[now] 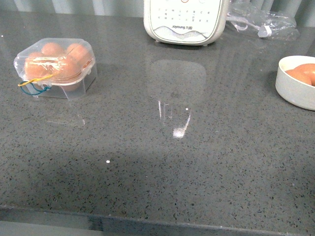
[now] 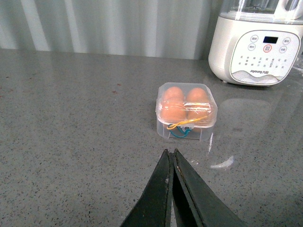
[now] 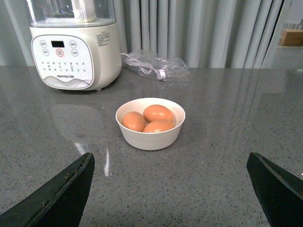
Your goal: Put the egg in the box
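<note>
The left gripper (image 2: 171,158) has its two dark fingers pressed together with nothing between them, and it hangs above the grey counter (image 1: 162,162) pointing toward the box (image 2: 186,109). The right gripper (image 3: 170,177) stands wide apart, its fingers at the outer edges of its wrist view, empty, and aimed at the white bowl (image 3: 150,137). That bowl holds three orange-brown eggs, of which the uppermost egg (image 3: 158,113) looks the easiest to take. The box sits well apart from the bowl, toward the left side of the counter, with its clear lid down and a yellow band (image 2: 189,122) and a blue band (image 2: 179,134) at its front. Four eggs seem to fill its cups already, though the glare on the plastic makes the count uncertain. A white kitchen appliance (image 1: 186,20) stands at the back, with a crumpled plastic bag (image 3: 158,66) near it. To do the step well, the right arm would likely lower straight over the top egg, close gently across its narrow width, and lift it clear without nudging its neighbours. The lid would have to be opened, and a free cup confirmed, before any egg goes in.
</note>
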You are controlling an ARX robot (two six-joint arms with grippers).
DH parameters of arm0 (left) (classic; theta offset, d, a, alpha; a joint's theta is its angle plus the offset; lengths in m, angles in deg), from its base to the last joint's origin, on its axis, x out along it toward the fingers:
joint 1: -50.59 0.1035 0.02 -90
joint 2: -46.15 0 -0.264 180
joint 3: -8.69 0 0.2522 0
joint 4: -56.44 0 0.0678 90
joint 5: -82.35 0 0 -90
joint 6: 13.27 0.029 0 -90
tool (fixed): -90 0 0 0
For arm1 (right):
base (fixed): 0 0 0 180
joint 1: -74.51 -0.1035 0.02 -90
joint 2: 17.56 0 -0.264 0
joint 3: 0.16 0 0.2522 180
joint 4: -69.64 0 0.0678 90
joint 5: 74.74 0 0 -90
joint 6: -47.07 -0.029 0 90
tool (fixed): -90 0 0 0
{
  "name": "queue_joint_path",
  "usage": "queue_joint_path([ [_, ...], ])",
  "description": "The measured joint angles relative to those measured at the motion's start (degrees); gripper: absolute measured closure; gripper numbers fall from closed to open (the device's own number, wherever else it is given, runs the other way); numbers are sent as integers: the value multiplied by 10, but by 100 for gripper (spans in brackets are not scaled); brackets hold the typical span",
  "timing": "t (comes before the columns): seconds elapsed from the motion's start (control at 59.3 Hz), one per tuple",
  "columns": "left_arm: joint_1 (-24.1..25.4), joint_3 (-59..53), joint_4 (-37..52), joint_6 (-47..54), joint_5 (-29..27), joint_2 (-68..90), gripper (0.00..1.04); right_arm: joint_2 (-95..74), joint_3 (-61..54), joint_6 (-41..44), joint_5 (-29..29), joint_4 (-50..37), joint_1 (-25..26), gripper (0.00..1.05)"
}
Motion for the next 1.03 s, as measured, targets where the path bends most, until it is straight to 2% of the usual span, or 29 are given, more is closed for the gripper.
queue_joint_path([
  [0.051,0,0,0,0,0,0,95,0,0,0,0,0,0,7],
  [0.422,0,0,0,0,0,0,31,0,0,0,0,0,0,7],
  [0.59,0,0,0,0,0,0,5,0,0,0,0,0,0,7],
  [1.029,0,0,0,0,0,0,7,0,0,0,0,0,0,7],
])
